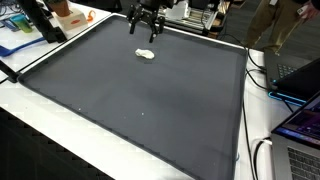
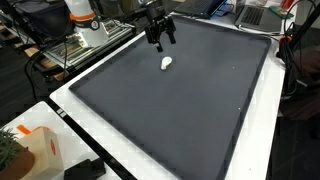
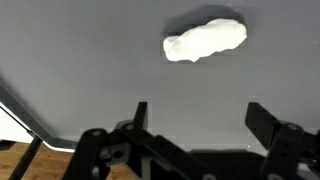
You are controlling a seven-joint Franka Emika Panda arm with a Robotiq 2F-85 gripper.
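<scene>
the gripper [image 1: 147,36] is hanging over the far part of a dark mat [image 1: 140,110], and its jaws are standing wide apart with nothing between them. in both exterior views the two black fingers are pointing down toward the mat, and they are not touching it. the gripper [image 2: 158,42] is sitting at the end of the black arm that is reaching in from the far edge of the white table [image 2: 100,140].

a white lump [image 1: 146,54] is lying on the mat just beside the fingertips, a little nearer to the camera than the gripper. it is resting flat on the grey surface, well apart from every edge of the mat except the far one, which it is near. in an exterior view the white lump [image 2: 166,62] is showing as a small pale shape just below the open fingers, apart from them.

in the wrist view the gripper [image 3: 197,115] is coming in from the bottom of the picture, with one finger on each side and bare dark mat [image 3: 80,60] between them. the white lump [image 3: 205,40] is lying ahead of the fingertips, long and uneven in outline, and it is lining up roughly with the gap between the fingers. what it is made of is too blurred to tell.

the mat is covering most of the white table [image 1: 60,125]. a laptop [image 1: 300,75] is sitting beside the mat, and a cream box [image 2: 40,150] is standing on a separate white table alongside.
</scene>
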